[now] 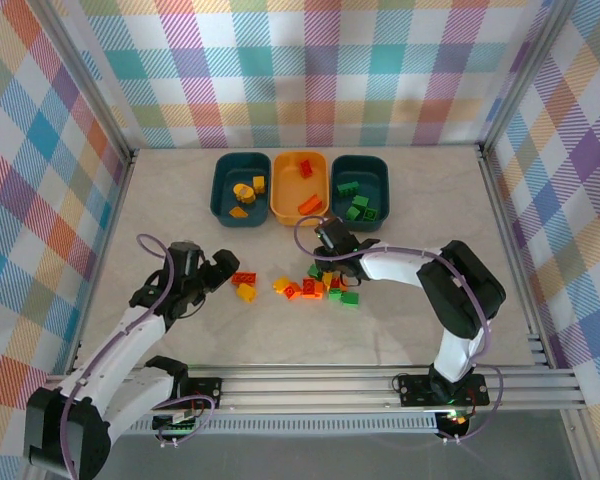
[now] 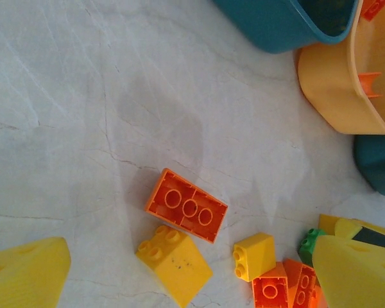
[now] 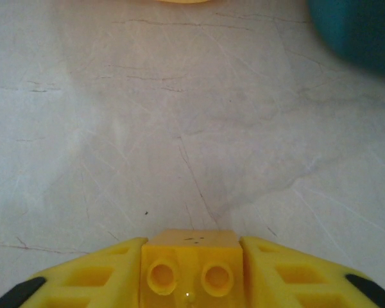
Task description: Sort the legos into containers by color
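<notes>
Loose legos (image 1: 315, 288) in yellow, red-orange and green lie in a heap mid-table. My right gripper (image 1: 332, 262) hangs over the heap's far side. In the right wrist view it (image 3: 192, 245) is shut on a yellow brick (image 3: 191, 273), studs facing the camera. My left gripper (image 1: 225, 272) stands open just left of a red-orange brick (image 1: 244, 278) and a yellow brick (image 1: 246, 292). The left wrist view has these two, the red-orange brick (image 2: 186, 205) and the yellow brick (image 2: 174, 263), lying between its spread fingers (image 2: 25, 276), untouched.
Three containers stand in a row at the back: a teal tub (image 1: 221, 190) holding yellow bricks, a yellow-orange tub (image 1: 280, 190) holding red-orange ones, a teal tub (image 1: 383, 190) holding green ones. Metal frame rails and checked walls bound the table.
</notes>
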Motion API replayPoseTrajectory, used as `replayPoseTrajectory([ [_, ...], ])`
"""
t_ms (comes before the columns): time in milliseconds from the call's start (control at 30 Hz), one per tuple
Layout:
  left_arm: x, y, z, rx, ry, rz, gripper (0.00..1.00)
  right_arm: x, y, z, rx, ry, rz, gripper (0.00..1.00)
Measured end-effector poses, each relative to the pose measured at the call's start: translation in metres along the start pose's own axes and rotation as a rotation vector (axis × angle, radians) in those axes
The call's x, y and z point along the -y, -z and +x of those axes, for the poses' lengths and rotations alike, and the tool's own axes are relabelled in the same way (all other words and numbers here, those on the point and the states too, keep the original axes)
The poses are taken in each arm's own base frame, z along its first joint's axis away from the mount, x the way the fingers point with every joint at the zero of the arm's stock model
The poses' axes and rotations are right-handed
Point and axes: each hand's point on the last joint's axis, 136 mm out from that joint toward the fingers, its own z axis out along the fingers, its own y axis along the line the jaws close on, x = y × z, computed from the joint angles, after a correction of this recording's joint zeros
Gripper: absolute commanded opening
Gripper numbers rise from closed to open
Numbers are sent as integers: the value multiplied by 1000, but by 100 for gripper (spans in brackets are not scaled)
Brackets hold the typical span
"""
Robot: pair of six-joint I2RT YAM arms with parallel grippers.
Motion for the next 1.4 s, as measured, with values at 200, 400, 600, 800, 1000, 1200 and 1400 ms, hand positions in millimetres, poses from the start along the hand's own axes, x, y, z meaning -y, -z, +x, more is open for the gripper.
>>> replayPoseTrajectory([
  [200, -4, 12, 4, 13, -2, 16, 100, -1, -3, -7, 19, 5, 8, 31],
  [400, -5, 22, 3, 37, -2, 34, 100, 0, 19, -23, 74, 5, 5, 31],
  [600, -33, 6, 13, 16, 46, -76, 100, -39, 55, -104, 216, -22, -105, 30],
  [800, -65, -3, 32, -22, 98, -171, 100, -101, 40, -183, 303, -16, -238, 30],
  [1000, -67, 3, 33, -15, 108, -157, 100, -138, -18, -205, 265, 22, -286, 31],
  [1200, -65, -1, 45, -82, 114, -147, 100, -159, -54, -215, 225, 40, -309, 37],
  [1400, -66, -4, 53, -134, 101, -152, 100, -165, -61, -220, 201, 65, -310, 63],
])
